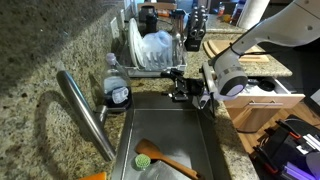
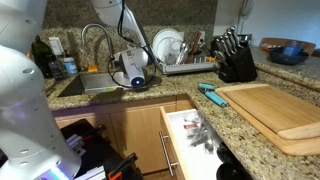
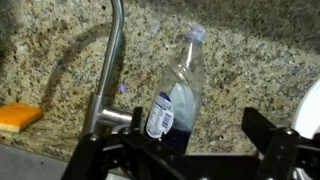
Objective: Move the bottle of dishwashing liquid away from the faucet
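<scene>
The bottle of dishwashing liquid (image 1: 116, 90) is a clear bottle with a pale cap and a white-and-blue label. It stands on the granite ledge beside the base of the faucet (image 1: 85, 112), a long curved steel spout. In the wrist view the bottle (image 3: 176, 95) leans slightly, just right of the faucet stem (image 3: 110, 70). My gripper (image 1: 179, 86) hovers over the sink, pointed at the bottle and still apart from it. Its fingers (image 3: 200, 148) are open and empty, and the bottle lines up near the left finger. The gripper also shows in an exterior view (image 2: 143, 80).
A green scrub brush (image 1: 145, 157) lies in the sink basin (image 1: 200, 140). A dish rack with plates (image 1: 150, 48) stands behind the sink. An orange sponge (image 3: 18, 117) lies left of the faucet. A knife block (image 2: 236, 62), a cutting board (image 2: 280, 112) and an open drawer (image 2: 195, 135) are to the side.
</scene>
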Robot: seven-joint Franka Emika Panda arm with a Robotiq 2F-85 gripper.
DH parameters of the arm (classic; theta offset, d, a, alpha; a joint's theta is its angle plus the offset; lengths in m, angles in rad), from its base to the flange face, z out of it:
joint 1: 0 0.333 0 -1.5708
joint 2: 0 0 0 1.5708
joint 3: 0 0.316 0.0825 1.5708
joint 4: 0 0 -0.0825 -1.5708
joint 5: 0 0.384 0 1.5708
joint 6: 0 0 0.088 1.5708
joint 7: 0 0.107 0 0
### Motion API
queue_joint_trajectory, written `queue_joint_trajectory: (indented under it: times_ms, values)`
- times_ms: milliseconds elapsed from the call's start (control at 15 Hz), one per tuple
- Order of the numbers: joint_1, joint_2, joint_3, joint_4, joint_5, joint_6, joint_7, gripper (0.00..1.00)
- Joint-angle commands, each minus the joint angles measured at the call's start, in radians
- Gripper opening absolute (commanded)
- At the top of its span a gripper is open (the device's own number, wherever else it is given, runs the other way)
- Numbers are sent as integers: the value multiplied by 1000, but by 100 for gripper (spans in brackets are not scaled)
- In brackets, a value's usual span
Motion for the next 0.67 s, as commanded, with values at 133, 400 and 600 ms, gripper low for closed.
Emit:
queue_joint_trajectory:
  times_ms: [133, 400, 600]
  values:
    - [87, 87, -6, 350, 36, 374, 7, 100]
    - [77, 51, 6, 321, 21, 353, 10, 100]
    - [71, 51, 3, 305, 21, 351, 10, 100]
